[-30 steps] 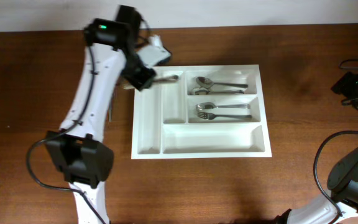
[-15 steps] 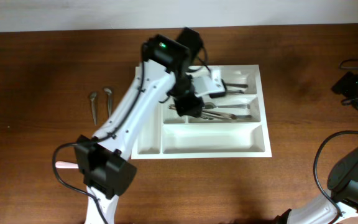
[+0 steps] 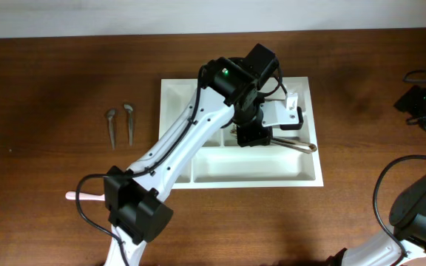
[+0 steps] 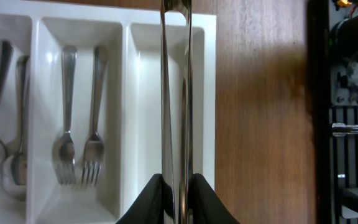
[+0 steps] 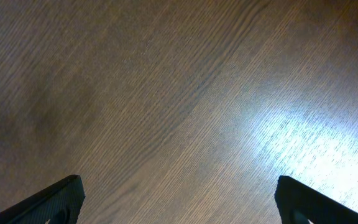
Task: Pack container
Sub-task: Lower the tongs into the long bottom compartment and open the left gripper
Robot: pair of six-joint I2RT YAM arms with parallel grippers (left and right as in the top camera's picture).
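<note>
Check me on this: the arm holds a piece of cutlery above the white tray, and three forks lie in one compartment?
Two forks, not three, lie there; the left wrist view shows it. The left gripper does hold cutlery above the white tray.

A robotics lab bench is suggested: a bare wooden surface (image 3: pixel 50 89) is set against a plain white wall (image 3: pixel 50 15), and cabled robot arms (image 3: pixel 176 148) are mounted at it.

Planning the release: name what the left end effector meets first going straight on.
Probably the container, in its empty compartment near the outer wall; the held utensil would touch first. Depth unclear.
</note>
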